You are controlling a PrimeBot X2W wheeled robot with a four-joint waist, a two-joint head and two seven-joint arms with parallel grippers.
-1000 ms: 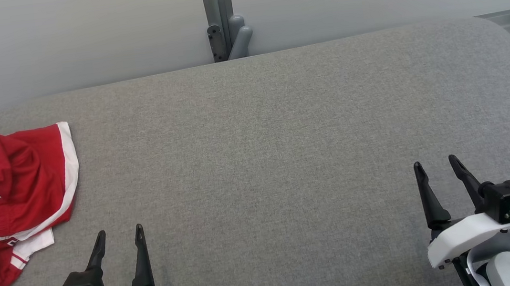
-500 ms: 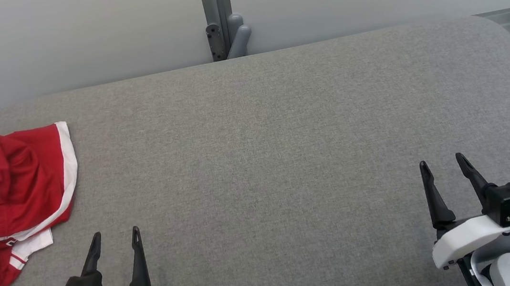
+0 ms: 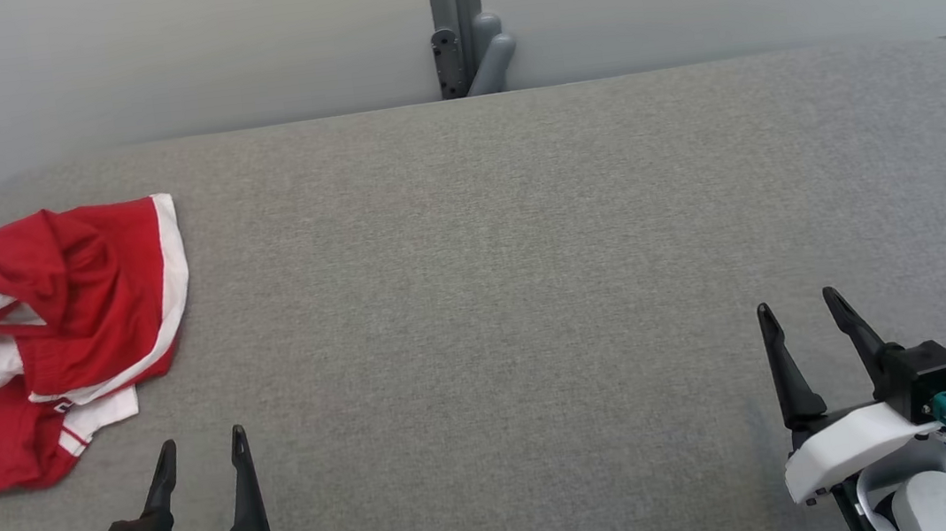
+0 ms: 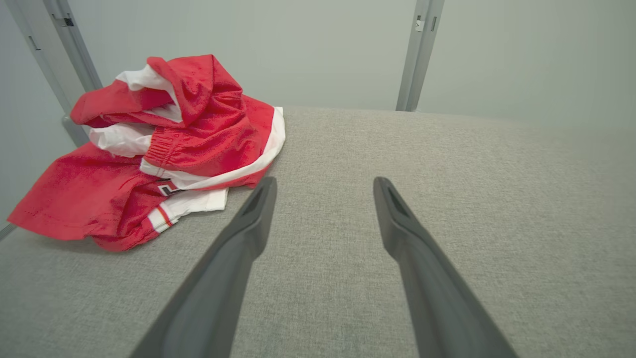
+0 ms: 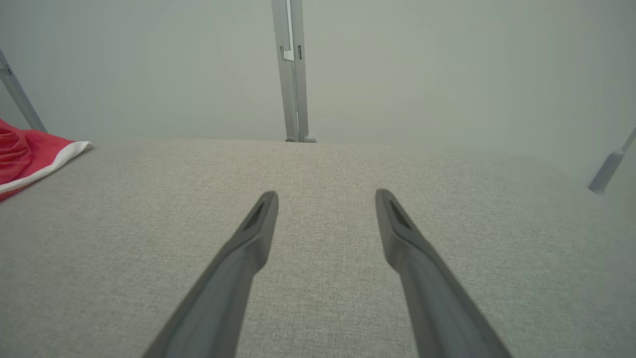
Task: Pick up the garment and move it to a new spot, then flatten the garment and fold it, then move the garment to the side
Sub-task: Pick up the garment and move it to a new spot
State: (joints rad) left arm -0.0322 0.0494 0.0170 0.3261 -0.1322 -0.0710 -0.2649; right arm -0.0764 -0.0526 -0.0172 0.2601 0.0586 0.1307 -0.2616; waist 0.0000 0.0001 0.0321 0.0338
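A wide grey fabric-covered table (image 3: 472, 257) with rounded corners carries a crumpled red-and-white cloth garment (image 3: 44, 332), heaped at the table's left end. Over the table's near-left edge the left gripper (image 3: 201, 440) holds its two dark fingers apart and empty. Over the table's near-right edge the right gripper (image 3: 798, 301) is likewise spread, gripping nothing.

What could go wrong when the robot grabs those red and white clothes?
The garment is bunched in layers, so the open left gripper might pinch only one fold and drag it crooked. It also lies near the left edge of the table, so a nudge could push it off.
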